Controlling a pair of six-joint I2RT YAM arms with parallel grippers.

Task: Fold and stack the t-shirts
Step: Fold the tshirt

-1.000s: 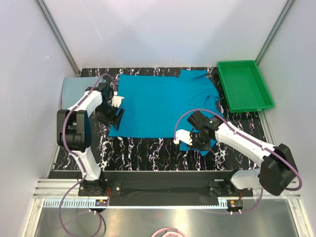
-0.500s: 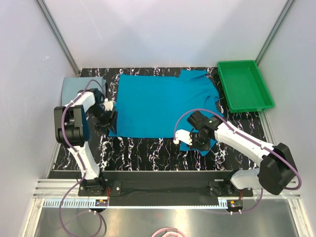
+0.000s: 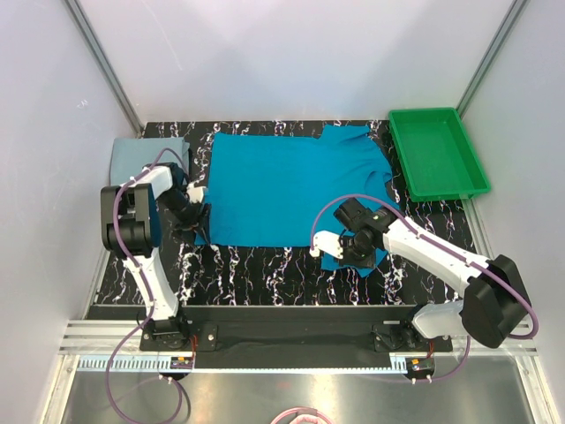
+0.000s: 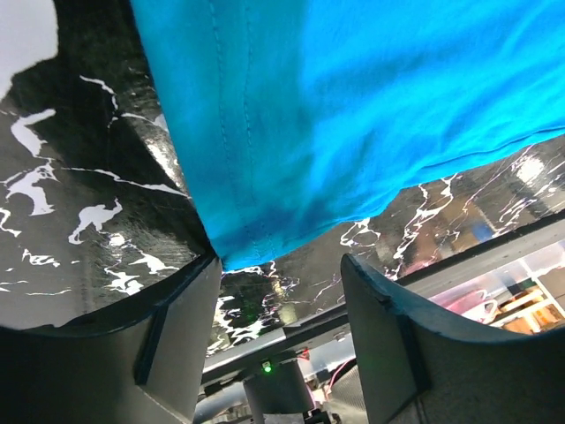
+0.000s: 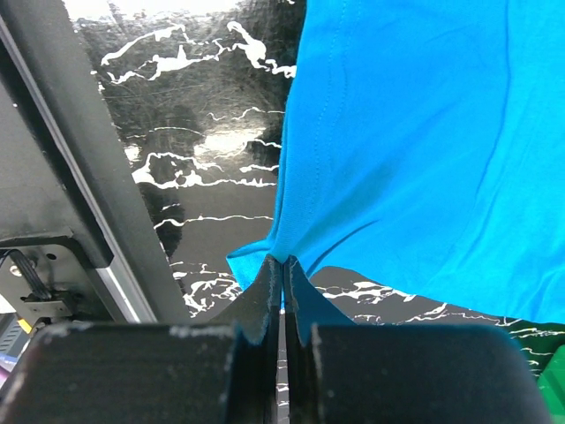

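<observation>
Black marbled table [image 3: 265,274], white walls [image 3: 53,132]
Teal t-shirt [image 3: 282,185] spread mid-table; grey-blue t-shirt [image 3: 132,155] far left. Right gripper [image 5: 282,274] pinches the teal near-right hem; left gripper [image 4: 278,274], jaws apart, has closed in on its near-left corner

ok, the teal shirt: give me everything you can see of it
The teal t-shirt is soft, bright blue cloth with stitched hems. It is spread mostly flat on the black marbled table, with a sleeve rumpled at its far right. The right gripper is shut on the shirt's near-right edge, and creases fan out from the pinch. The left gripper is open, with the shirt's near-left corner lying between its fingers, not gripped.
</observation>
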